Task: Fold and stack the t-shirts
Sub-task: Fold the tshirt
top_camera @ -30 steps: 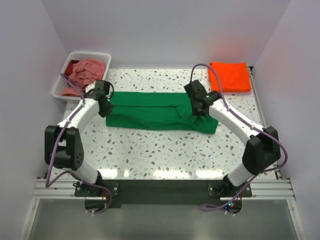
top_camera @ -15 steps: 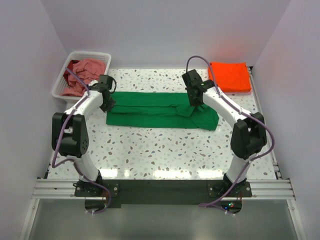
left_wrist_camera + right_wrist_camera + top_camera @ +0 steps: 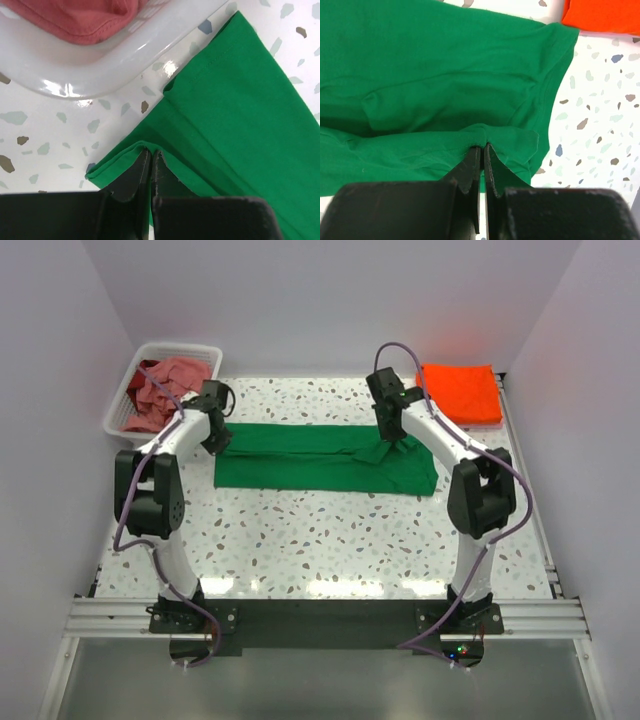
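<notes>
Green shirt (image 3: pixel 310 462) lies in a long band, lengthwise fold in hand, with left gripper (image 3: pixel 150 154) and right gripper (image 3: pixel 483 148) each clenched on cloth at opposite ends (orange shirt (image 3: pixel 460 392) sits folded, far right); next move likely opens both grippers to let go of the fold.

Speckled table (image 3: pixel 300 540): green t-shirt (image 3: pixel 300 462), orange t-shirt (image 3: pixel 460 392), basket (image 3: pixel 183 346).

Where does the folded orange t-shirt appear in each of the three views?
Top external: the orange t-shirt lies at the upper right of the picture.
Left wrist: not in it.
Right wrist: the orange t-shirt shows only as a piece in the top right corner.
Shared landmark: the green t-shirt, which is visible in all three views.
</notes>
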{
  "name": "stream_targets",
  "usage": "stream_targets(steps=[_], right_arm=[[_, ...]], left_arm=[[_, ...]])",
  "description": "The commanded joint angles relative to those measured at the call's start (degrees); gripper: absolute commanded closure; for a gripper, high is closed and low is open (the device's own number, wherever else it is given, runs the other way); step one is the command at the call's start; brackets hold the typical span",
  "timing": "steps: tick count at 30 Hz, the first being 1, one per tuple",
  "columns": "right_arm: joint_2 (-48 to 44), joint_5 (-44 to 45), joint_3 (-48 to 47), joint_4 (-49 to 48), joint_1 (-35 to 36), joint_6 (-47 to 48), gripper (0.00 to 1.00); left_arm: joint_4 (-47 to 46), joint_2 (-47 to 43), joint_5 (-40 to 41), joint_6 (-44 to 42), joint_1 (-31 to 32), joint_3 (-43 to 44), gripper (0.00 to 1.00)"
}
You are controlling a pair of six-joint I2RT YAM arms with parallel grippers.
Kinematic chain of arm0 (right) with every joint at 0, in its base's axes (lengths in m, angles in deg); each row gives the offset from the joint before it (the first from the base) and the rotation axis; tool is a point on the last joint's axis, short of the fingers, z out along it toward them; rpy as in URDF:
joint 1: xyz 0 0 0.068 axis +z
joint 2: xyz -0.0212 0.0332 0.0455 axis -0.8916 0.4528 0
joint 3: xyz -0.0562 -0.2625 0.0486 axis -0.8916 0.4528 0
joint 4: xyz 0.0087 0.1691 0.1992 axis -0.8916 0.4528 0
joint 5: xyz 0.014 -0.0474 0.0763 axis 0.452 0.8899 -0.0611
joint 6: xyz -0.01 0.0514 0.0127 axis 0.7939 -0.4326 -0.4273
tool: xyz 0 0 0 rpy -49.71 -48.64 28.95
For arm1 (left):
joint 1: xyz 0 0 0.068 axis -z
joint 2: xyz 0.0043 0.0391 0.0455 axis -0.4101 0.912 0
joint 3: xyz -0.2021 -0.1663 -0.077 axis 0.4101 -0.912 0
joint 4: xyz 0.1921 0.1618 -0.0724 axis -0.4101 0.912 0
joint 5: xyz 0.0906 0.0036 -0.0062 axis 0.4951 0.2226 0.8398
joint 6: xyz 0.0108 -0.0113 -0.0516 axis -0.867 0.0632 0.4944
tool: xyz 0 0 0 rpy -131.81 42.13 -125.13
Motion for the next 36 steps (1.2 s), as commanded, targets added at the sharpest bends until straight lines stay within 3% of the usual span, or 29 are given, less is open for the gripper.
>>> stream_targets(steps=[1, 14, 19, 20, 21, 23, 24, 26, 27, 30, 31, 36], right_arm=[[1.15, 0.0, -3.16, 0.94, -0.68, 0.89, 1.0], [5.9, 0.18, -6.59, -0.2, -1.56, 1.15, 1.0], [10.03, 0.62, -10.72, -0.12, -2.7, 0.53, 0.97], [11.34, 1.4, -11.25, -0.64, -2.96, 0.36, 0.95], [11.96, 1.67, -11.69, -0.99, -3.31, -0.43, 0.81], [13.54, 2.11, -13.97, -1.26, -3.49, -1.22, 0.55], [13.72, 2.11, -14.59, -1.96, -3.67, -2.01, 0.41], [13.64, 1.85, -15.29, -3.1, -3.93, -2.63, 0.31], [13.2, 1.67, -15.9, -3.19, -4.11, -3.94, 0.29], [8.99, -0.16, -13.12, -3.45, -4.11, -7.1, 0.15], [6.89, -1.39, -10.92, -5.9, -4.11, -7.55, 0.02], [-3.14, -16.23, 5.41, -12.24, -4.2, -10.27, 0.02]], left_arm=[[1.34, 1.2, 3.11, -0.24, -0.64, 4.15, 1.0], [2.65, 8.4, 3.28, -2.0, -0.64, 10.4, 1.0], [2.92, 9.64, 3.37, -2.18, -0.64, 12.07, 0.71], [2.83, 9.64, 2.76, -2.44, -0.64, 12.33, 0.69], [2.49, 9.46, 1.8, -4.09, -0.64, 12.77, 0.7], [0.9, 8.59, -1.63, -5.69, -0.64, 13.3, 0.59], [0.38, 8.06, -2.51, -6.48, -0.55, 13.21, 0.32], [-0.86, 6.14, -4.79, -7.27, -0.55, 12.95, 0.15], [-1.21, 5.34, -5.58, -8.06, -0.46, 12.43, 0.01], [-3.66, 1.91, -9.45, -9.55, 0.93, 9.79, 0.0], [-4.98, 1.03, -10.16, -9.73, 1.55, 9.0, 0.0], [-5.78, -2.49, -11.13, -10.53, 4.98, 4.43, 0.0]])
